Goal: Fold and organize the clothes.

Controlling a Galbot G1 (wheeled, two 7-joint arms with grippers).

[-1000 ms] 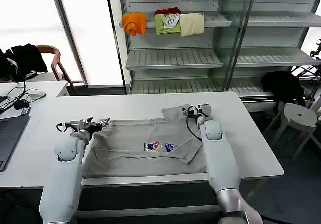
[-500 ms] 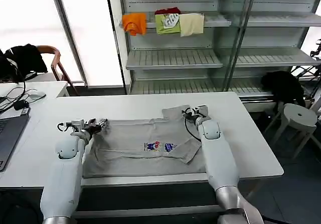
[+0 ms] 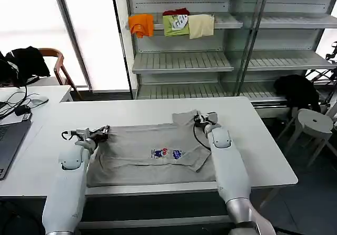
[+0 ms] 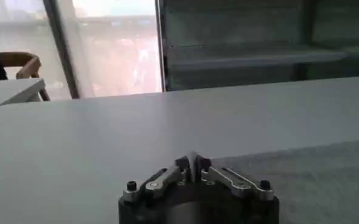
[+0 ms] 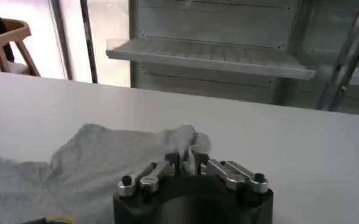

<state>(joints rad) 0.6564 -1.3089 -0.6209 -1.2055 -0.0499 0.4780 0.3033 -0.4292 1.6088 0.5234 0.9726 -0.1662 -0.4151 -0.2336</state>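
Observation:
The light grey T-shirt lies spread on the white table, its small multicoloured print facing up. My left gripper is at the shirt's far left corner, shut on a thin edge of the fabric. In the left wrist view that gripper shows its jaws together, with the T-shirt running off to one side. At the far right corner my right gripper is shut on a bunched fold. The right wrist view has the right gripper pinching puckered T-shirt cloth.
Behind the table stands a shelf unit with orange, green and cream folded garments. A laptop and cables lie on the side desk at left. A white stool and a black garment are at right.
Both grippers have drawn slightly back toward me and lower, taking hold of the shirt's far corners. The far edge of the shirt lies almost where it did.

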